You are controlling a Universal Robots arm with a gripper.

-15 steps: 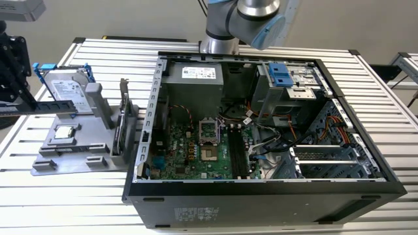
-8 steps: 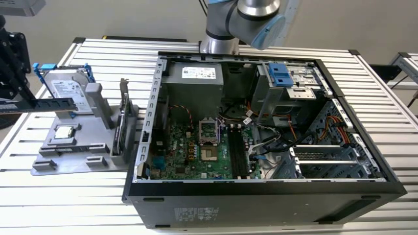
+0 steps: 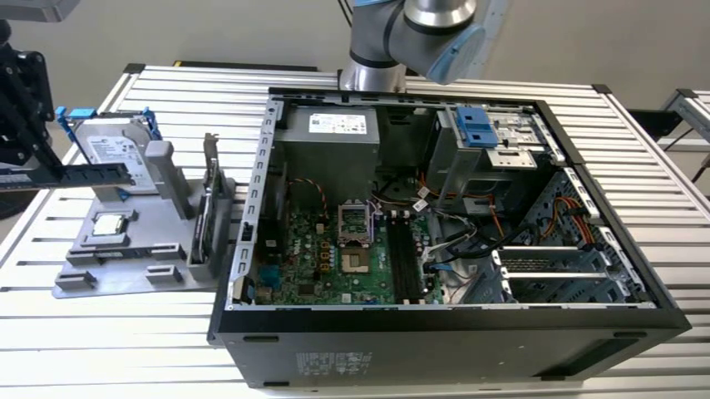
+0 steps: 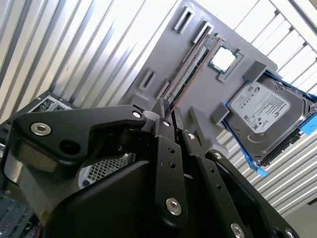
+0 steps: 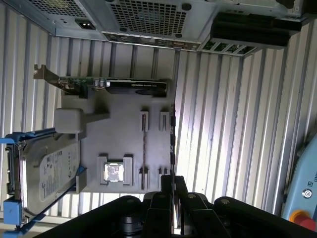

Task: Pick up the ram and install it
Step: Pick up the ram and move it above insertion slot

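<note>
Slatted table (image 3: 133, 332) beneath; claw (image 4: 167, 110) clamps the ram (image 3: 95, 174) level, lengthwise toward the case (image 3: 444, 349).

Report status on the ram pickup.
Gripper shut on ram, at grey holder. Not in the computer case yet. Graphics card stands between.

A slatted metal table (image 3: 199, 87) bears an open computer case (image 3: 444, 353). A grey parts holder (image 3: 111, 278) lies on it just beside the case.
</note>
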